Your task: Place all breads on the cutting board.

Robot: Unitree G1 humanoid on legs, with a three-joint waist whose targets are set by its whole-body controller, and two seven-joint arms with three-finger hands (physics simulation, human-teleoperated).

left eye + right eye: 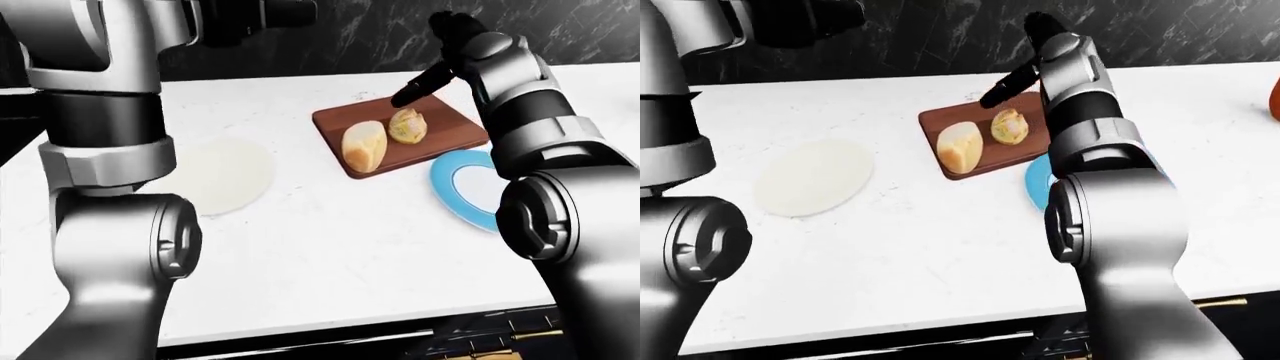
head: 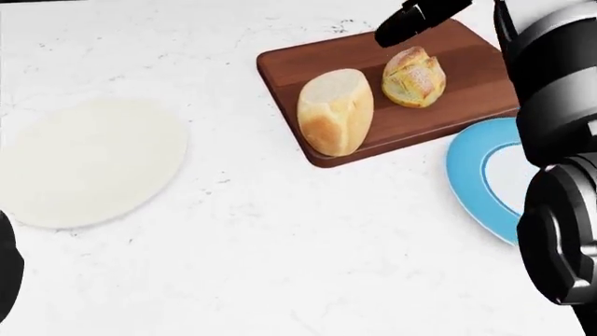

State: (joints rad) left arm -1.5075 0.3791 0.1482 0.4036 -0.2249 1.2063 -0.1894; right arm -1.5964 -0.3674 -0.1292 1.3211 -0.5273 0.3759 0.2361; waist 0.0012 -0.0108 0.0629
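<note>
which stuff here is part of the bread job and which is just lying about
Job: brown wooden cutting board; pale oval bread loaf; small golden crusty roll; right hand, raised off the roll.
Lying about: blue round plate; flat white round disc.

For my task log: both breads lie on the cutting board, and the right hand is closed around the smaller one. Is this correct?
Not quite. The head view shows the right hand apart from the smaller bread, holding nothing. Both it and the larger bread do lie on the cutting board.
</note>
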